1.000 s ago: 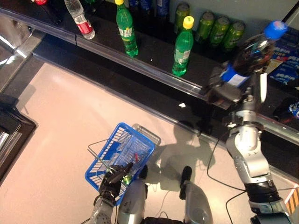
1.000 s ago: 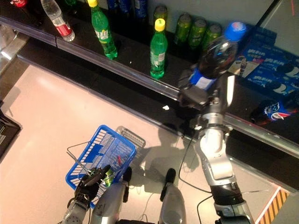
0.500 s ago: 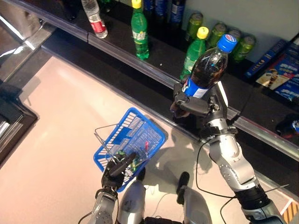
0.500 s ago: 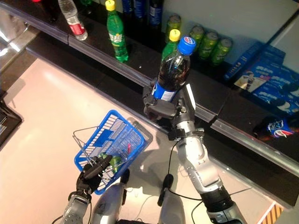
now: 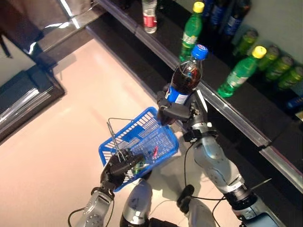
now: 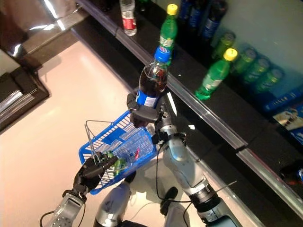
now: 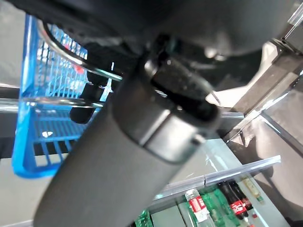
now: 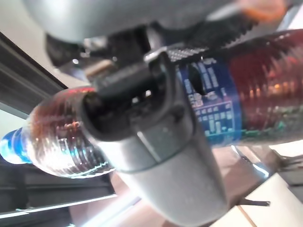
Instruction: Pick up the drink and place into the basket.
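A dark shelf (image 5: 246,127) runs along the far side above the pale floor (image 5: 61,142). On it stand a clear bottle with a red label (image 5: 149,15), two green bottles (image 5: 190,32) (image 5: 240,72), dark bottles (image 5: 227,19) and green cans (image 5: 279,66) at the far right.

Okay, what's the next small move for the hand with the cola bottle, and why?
Probably lower it into the blue basket: the right hand grips the cola bottle upright above the basket's far rim, while the left hand holds the basket by its handle.
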